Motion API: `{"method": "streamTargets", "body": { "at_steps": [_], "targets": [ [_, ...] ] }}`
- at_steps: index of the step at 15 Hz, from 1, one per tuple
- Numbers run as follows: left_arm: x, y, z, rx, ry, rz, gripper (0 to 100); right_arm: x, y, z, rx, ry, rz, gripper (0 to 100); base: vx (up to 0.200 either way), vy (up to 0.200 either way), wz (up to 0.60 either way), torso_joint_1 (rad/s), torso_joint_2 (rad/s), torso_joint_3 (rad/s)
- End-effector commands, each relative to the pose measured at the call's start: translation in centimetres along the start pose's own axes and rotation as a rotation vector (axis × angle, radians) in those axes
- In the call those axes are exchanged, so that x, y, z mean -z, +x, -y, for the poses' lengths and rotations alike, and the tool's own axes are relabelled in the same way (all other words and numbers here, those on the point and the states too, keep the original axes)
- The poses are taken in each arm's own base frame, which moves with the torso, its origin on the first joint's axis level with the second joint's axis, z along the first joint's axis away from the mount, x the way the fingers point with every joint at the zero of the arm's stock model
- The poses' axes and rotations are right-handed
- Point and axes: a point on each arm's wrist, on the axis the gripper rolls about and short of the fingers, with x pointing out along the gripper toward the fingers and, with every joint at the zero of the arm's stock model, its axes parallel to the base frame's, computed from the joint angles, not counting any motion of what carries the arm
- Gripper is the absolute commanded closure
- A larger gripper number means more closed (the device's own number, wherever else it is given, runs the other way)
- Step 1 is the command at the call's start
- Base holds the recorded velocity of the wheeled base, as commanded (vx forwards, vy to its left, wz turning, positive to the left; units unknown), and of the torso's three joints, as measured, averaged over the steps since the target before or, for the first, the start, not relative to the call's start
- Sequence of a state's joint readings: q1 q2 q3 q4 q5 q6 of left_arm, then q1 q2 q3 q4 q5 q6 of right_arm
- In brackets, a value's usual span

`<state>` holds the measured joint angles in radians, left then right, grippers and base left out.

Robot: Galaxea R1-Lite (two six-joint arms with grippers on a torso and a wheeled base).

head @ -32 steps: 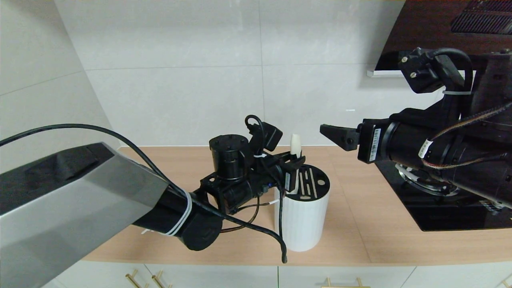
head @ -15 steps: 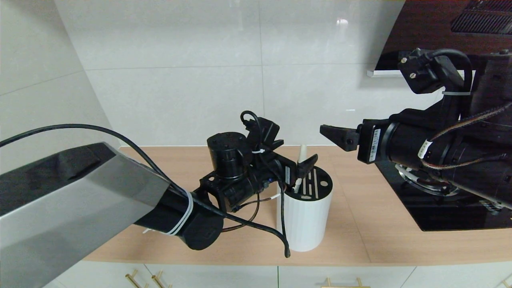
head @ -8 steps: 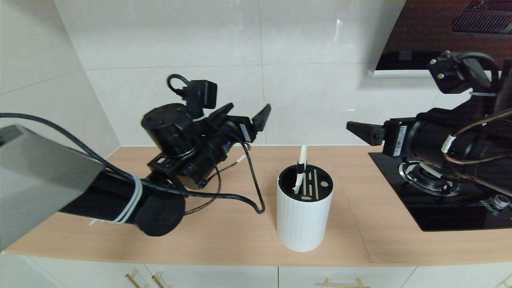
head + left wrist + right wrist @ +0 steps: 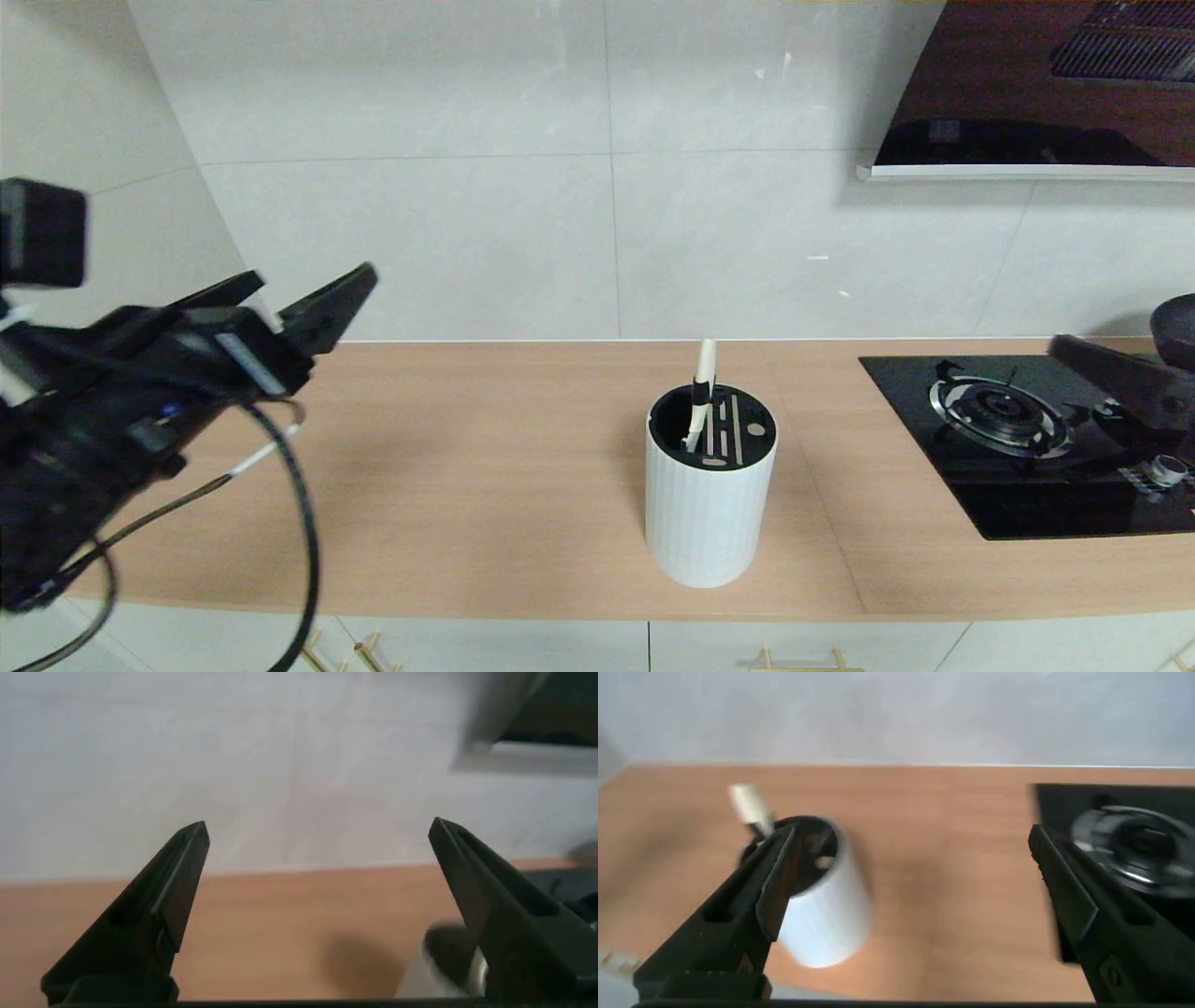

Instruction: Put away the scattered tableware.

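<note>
A white ribbed holder (image 4: 707, 509) with a black slotted top stands on the wooden counter (image 4: 467, 485), right of the middle. A white-handled utensil (image 4: 703, 369) sticks upright out of one of its openings. My left gripper (image 4: 299, 291) hangs open and empty far to the left of the holder, above the counter's left end. Its wrist view has the left gripper (image 4: 318, 829) with fingers spread and the holder (image 4: 439, 966) blurred beyond. My right gripper (image 4: 912, 835) is open and empty, with the holder (image 4: 822, 910) and utensil handle (image 4: 745, 803) ahead of it. One of its fingers (image 4: 1116, 375) hovers over the hob.
A black gas hob (image 4: 980, 495) with a burner (image 4: 997, 411) lies in the counter at the right, with a dark pan (image 4: 1176, 327) at the far edge. A range hood (image 4: 1027, 93) hangs above. Tiled wall stands behind. Bare counter spreads left of the holder.
My left gripper opened off the utensil, leaving it in the holder, and drew back up and far left. The right arm pulled back to the right edge.
</note>
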<state>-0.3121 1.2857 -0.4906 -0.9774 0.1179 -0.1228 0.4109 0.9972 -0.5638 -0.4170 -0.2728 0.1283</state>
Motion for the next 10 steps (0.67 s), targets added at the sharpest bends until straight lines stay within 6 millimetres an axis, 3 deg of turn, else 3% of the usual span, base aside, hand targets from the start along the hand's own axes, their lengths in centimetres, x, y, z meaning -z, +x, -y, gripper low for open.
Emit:
{"method": "streamTargets", "body": {
  "at_steps": [1,2,5,7,10],
  "targets": [
    [-1.0,-14.3,-2.2,-0.123,-0.005,-0.010,0,1.6,-7.3,2.6,0.057,0.035,0.143,0,0.000,0.000,0.00,0.000,0.00,0.000],
    [-0.5,-17.0,-2.3,-0.159,-0.004,-0.032,0,2.6,-8.7,3.2,0.103,0.029,0.133,0,0.000,0.000,0.00,0.000,0.00,0.000],
    [1.4,-21.9,-2.4,-0.189,0.000,-0.008,0,4.4,-12.7,4.1,0.173,0.025,0.147,0,0.000,0.000,0.00,0.000,0.00,0.000],
    [2.9,-23.0,-2.5,-0.199,-0.006,-0.005,0,5.0,-14.0,4.3,0.184,0.024,0.170,0,0.000,0.000,0.00,0.000,0.00,0.000],
    [7.8,-24.4,-2.7,-0.268,0.052,-0.017,0,6.2,-16.1,4.4,0.232,-0.004,0.202,0,0.000,0.000,0.00,0.000,0.00,0.000]
  ]
}}
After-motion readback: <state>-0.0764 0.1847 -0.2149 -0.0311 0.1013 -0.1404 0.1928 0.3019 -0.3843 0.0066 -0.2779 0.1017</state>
